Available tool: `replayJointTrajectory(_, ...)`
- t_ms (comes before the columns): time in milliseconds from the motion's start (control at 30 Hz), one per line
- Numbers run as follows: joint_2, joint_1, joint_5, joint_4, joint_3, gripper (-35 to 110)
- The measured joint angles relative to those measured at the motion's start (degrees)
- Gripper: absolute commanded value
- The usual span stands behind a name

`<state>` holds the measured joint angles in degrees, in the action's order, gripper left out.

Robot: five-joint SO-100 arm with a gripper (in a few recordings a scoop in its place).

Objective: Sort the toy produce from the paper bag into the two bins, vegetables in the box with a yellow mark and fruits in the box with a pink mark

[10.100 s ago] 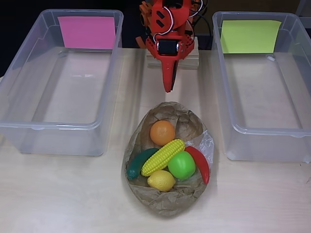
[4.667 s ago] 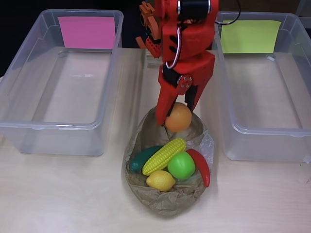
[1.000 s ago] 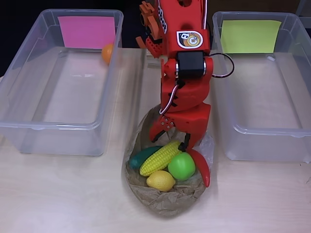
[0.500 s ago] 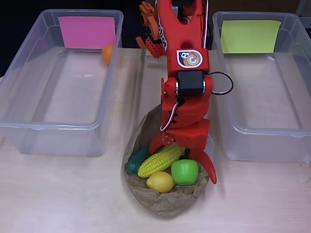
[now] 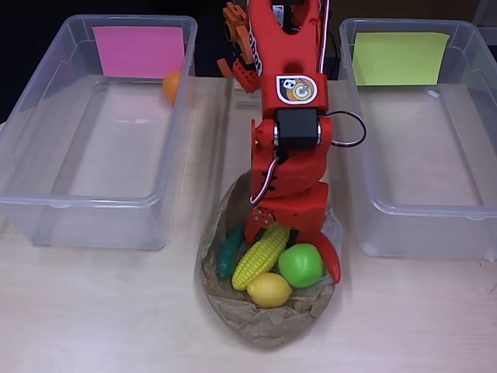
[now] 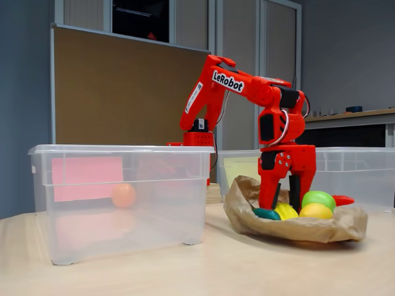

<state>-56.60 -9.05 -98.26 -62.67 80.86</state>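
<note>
Gripper (image 5: pixel 281 231) is down inside the paper bag (image 5: pixel 260 322), fingers spread apart and straddling the upper end of the corn (image 5: pixel 262 256); can't tell if they touch it, nothing is gripped. In the fixed view the gripper (image 6: pixel 285 192) dips into the bag (image 6: pixel 290 227) behind its front wall. The bag sits at the front middle of the desk (image 5: pixel 93 311), between the two bins. Bag contents, overhead view: corn lying diagonal in the middle, green cucumber (image 5: pixel 230 250) along its left side, green apple (image 5: pixel 300 265) just right of the corn, lemon (image 5: pixel 269 290) at the front touching both corn and apple, red chili (image 5: pixel 329 255) along the right wall of the bag, partly under the gripper. Orange (image 5: pixel 172 85) is in the pink-marked bin (image 5: pixel 46 202), at its back right corner, against the wall; it also shows through the clear wall in the fixed view (image 6: pixel 123 195). Yellow-marked bin (image 5: pixel 435 217) stands at the right edge of the desk.
</note>
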Motion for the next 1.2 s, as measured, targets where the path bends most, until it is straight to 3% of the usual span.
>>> replayJointTrajectory(600,-22.41,0.44,11.16,-18.81,5.71,16)
replayJointTrajectory(833,-34.37,-0.09,11.43,-35.51,6.06,16)
replayJointTrajectory(1000,-44.12,-4.83,9.76,-38.76,8.00,15)
replayJointTrajectory(1200,-53.35,-12.48,-0.53,-39.99,13.80,16)
